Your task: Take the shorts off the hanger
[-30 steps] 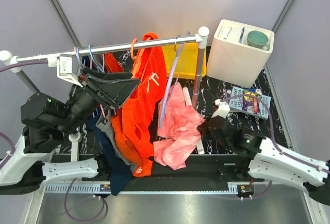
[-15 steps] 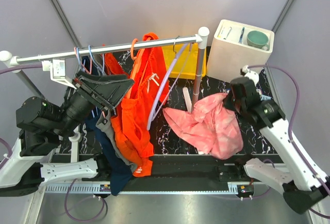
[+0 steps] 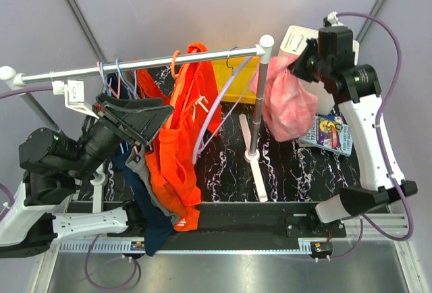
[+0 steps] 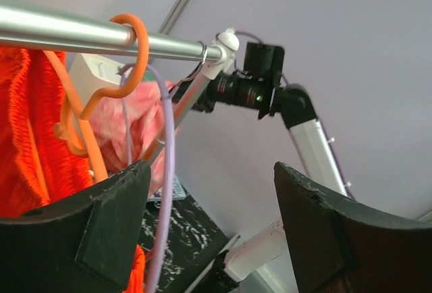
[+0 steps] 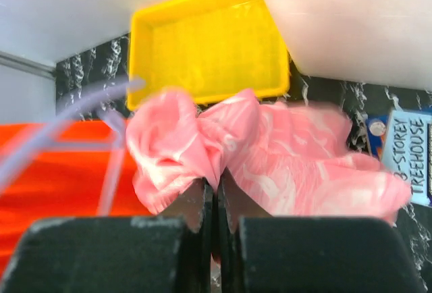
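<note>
The pink shorts (image 3: 287, 104) hang bunched in the air to the right of the rail's end, off any hanger, with my right gripper (image 3: 305, 63) shut on a fold of them; the wrist view shows the cloth (image 5: 270, 158) pinched between the closed jaws (image 5: 216, 188). The orange shorts (image 3: 181, 151) hang from an orange hanger (image 4: 101, 97) on the rail (image 3: 148, 65). Beside it a bare lilac hanger (image 3: 217, 107) swings on the rail. My left gripper (image 3: 162, 127) stands open just left of the orange shorts, nothing between its fingers (image 4: 212, 198).
A yellow tray (image 3: 244, 80) lies behind the rack's post (image 3: 255, 111). A white box (image 3: 322, 94) and a book (image 3: 331, 133) are at the right under the raised right arm. Dark blue and grey garments (image 3: 152, 219) hang at the left, below the left gripper.
My right arm has pulled the pink shorts off the lilac hanger and carried them from the near table up and back to the right. The left gripper has opened a little wider.
</note>
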{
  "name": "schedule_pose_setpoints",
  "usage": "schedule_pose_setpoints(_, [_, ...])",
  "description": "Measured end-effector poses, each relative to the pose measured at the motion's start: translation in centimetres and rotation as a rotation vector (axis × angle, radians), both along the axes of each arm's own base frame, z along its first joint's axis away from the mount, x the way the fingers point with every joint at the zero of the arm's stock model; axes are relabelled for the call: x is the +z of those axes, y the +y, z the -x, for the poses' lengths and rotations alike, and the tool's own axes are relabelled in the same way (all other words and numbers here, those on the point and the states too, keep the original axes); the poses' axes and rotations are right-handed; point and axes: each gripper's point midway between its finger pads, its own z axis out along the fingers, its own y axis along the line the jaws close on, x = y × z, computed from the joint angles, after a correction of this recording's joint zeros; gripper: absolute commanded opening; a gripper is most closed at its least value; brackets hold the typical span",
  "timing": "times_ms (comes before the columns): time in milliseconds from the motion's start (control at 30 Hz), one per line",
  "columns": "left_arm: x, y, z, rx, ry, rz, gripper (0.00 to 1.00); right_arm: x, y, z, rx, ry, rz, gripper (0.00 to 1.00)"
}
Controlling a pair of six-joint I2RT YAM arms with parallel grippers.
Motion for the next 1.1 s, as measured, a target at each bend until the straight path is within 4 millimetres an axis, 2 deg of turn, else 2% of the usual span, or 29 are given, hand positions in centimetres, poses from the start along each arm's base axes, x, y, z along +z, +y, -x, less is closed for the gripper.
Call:
schedule_pose_setpoints(100, [-0.6, 0.1, -0.2, 0.014, -0.019, -0.054, 0.79, 2.9, 0.6, -2.1, 0.0, -0.062, -0.019, 0.0])
schedule_pose_setpoints(167, [-0.9, 0.2, -0.3, 0.024, -0.038, -0.089, 0.8, 4.2, 0.8, -3.2, -0.006, -0.092, -0.025, 0.0])
schedule_pose_setpoints(333, [-1.9, 0.6, -0.8, 0.067, -0.093, -0.19, 0.82, 6.1, 1.5, -6.4, -0.01, -0.15, -0.042, 0.0])
schedule_pose_setpoints(567, [-4.3, 1.8, -1.1, 0.107, -0.144, -0.295, 0.85, 5.1, 3.1, -11.2, 0.002, -0.178, -0.054, 0.0])
schedule_pose_setpoints(833, [-3.8, 3.9, -1.0, 0.16, -0.199, -0.312, 0.87, 4.4, 5.0, -17.7, 0.023, -0.254, -0.109, 0.0])
schedule_pose_setpoints(967, [-3.7, 5.0, -1.0, 0.187, -0.207, -0.31, 0.89, 3.9, 5.4, -19.4, 0.024, -0.274, -0.152, 0.0])
schedule_pose_setpoints(1100, [-4.0, 5.6, -1.5, 0.224, -0.201, -0.335, 0.91, 5.8, 6.4, -20.2, 0.058, -0.343, -0.236, 0.0])
